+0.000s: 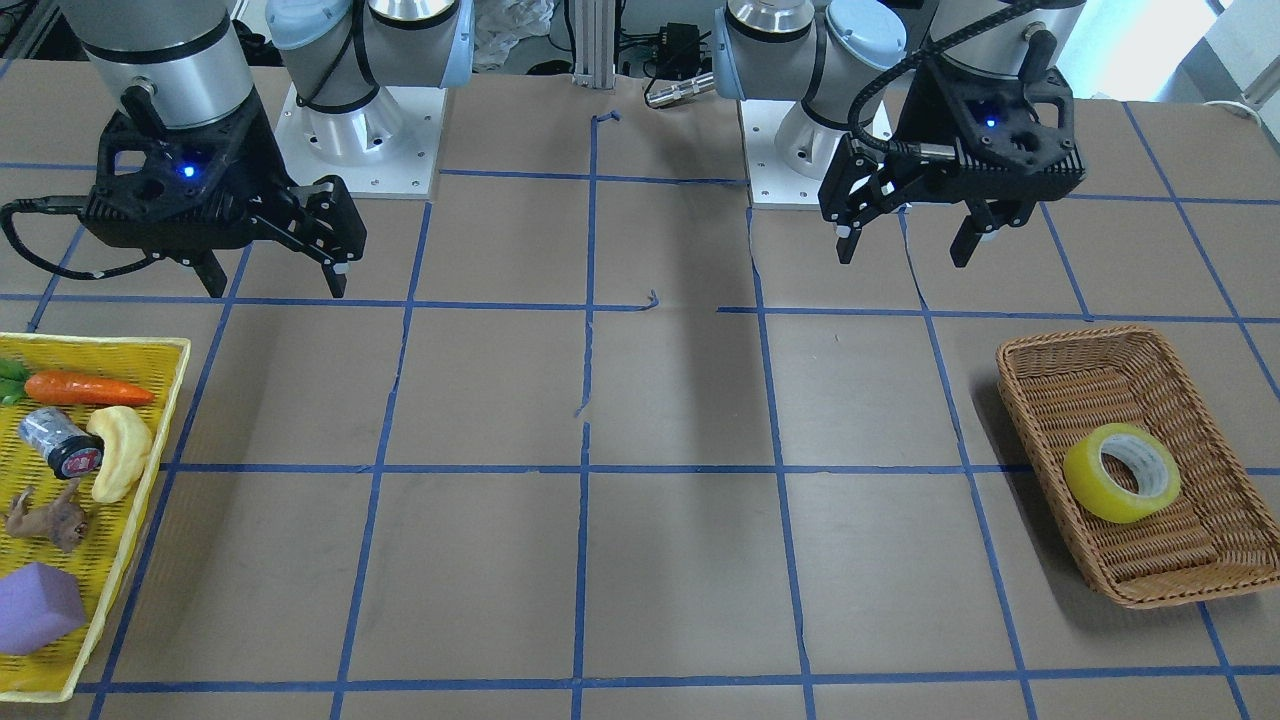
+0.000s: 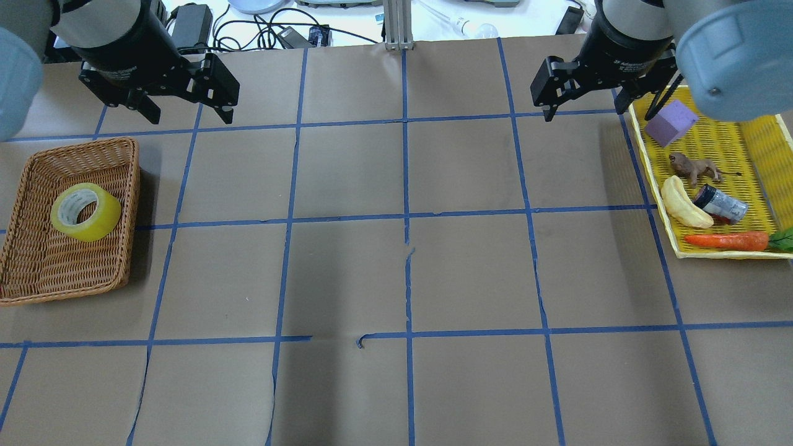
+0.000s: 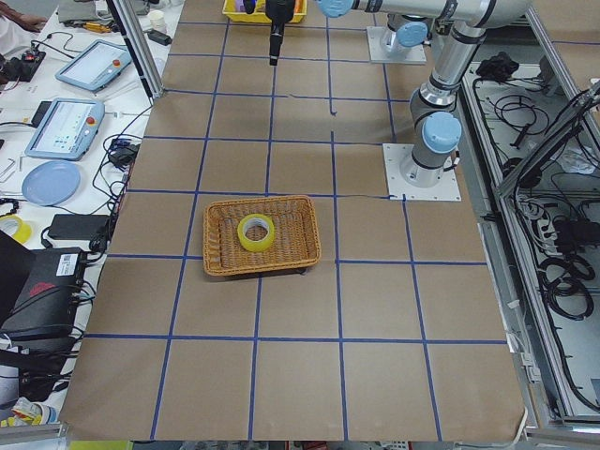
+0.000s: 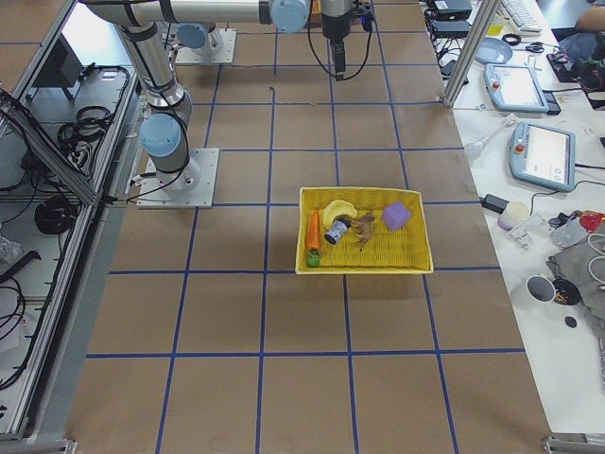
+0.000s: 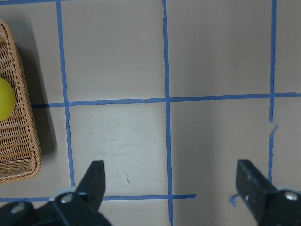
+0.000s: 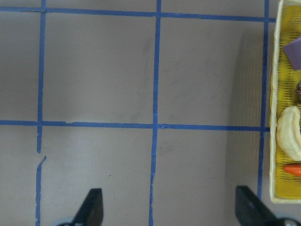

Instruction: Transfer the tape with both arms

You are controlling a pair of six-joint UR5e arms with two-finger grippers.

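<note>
- One tape (image 2: 86, 212) lies on its side in the wicker basket (image 2: 37, 272), toward the basket's far half as the overhead view shows it; nothing grips it.
- Left end effector (image 2: 186, 111): fingers spread, empty, hovering above the tabletop (image 2: 396, 272) just beyond the basket's far rim.
- Right end effector (image 2: 582, 102): fingers spread, empty, far across the tabletop from the basket, beside the yellow tray (image 2: 762, 148).
- Step in hand, as you may judge it: either the start of a pickup or the finish of a delivery.
- If a pickup follows, you would bring the left end effector back over the basket and lower it astride the roll's wall.
- Count: two arms, one tape, one basket, one tray holding five other items.
</note>
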